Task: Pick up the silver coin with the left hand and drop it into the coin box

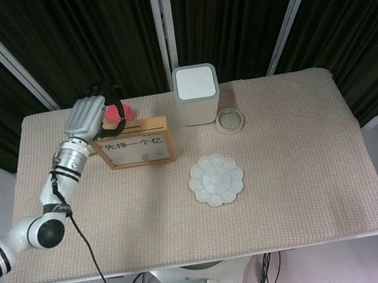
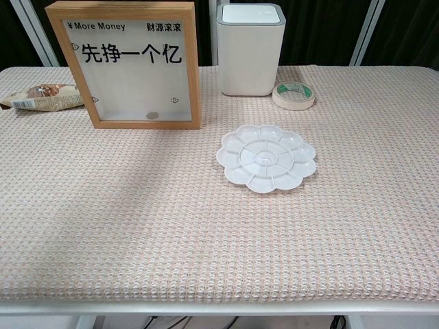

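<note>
The near half of the tabletop (image 2: 171, 240) lies bare, so a hand has free passage there. Along the far edge stand the obstacles: the upright coin box (image 2: 127, 65), the white bin (image 2: 250, 48) just to its right, and a tape roll (image 2: 293, 95) beside the bin. A snack packet (image 2: 38, 96) lies left of the coin box, and a red block (image 1: 127, 110) sits behind it. The flower-shaped palette (image 2: 266, 157) occupies the middle. The left hand (image 1: 89, 117) hovers over the coin box's left end.

A white bin (image 2: 250, 48), tape roll (image 2: 293, 95), flower-shaped palette (image 2: 267, 158), snack packet (image 2: 38, 96) and red block (image 1: 127, 111) sit on the table (image 2: 206, 233).
</note>
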{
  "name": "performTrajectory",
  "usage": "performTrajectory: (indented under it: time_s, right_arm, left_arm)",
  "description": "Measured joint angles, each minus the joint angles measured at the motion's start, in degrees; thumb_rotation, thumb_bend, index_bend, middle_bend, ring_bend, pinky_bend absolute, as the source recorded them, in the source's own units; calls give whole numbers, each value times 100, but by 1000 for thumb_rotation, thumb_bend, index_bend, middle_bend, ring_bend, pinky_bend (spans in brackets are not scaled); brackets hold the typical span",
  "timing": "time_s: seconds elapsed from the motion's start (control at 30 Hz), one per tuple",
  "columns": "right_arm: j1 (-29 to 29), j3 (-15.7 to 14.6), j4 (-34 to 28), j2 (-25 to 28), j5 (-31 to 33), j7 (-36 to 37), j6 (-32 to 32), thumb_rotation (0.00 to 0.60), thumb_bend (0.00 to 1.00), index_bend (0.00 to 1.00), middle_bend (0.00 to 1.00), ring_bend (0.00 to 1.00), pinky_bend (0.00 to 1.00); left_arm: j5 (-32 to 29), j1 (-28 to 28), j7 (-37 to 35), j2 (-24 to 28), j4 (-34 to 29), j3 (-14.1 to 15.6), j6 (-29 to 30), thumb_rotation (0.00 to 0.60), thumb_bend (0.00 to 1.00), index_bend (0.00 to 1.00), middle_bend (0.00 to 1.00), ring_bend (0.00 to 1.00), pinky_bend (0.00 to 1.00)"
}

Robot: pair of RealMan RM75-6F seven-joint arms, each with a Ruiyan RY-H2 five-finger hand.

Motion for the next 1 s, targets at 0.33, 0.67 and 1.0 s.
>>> performTrajectory:
  time_s: [0.33,0.67,1.0]
  right_arm:
    - [2,10,114,-37,35,110,-30,600,176,0,0,0,0]
    - [-19,14,82,-15,39,94,15,600,176,0,0,0,0]
    - [-1,24,79,-1,48,64,-8,600,176,0,0,0,0]
  left_arm:
    - [-458,-434,120,-60,429,445,-510,600,416,620,119,0,47]
    - [-645,-554,30,-118,645,673,-516,600,416,621,120,0,46]
    - [-680,-659,-13,-172,688,829,-531,600,417,622,120,0,47]
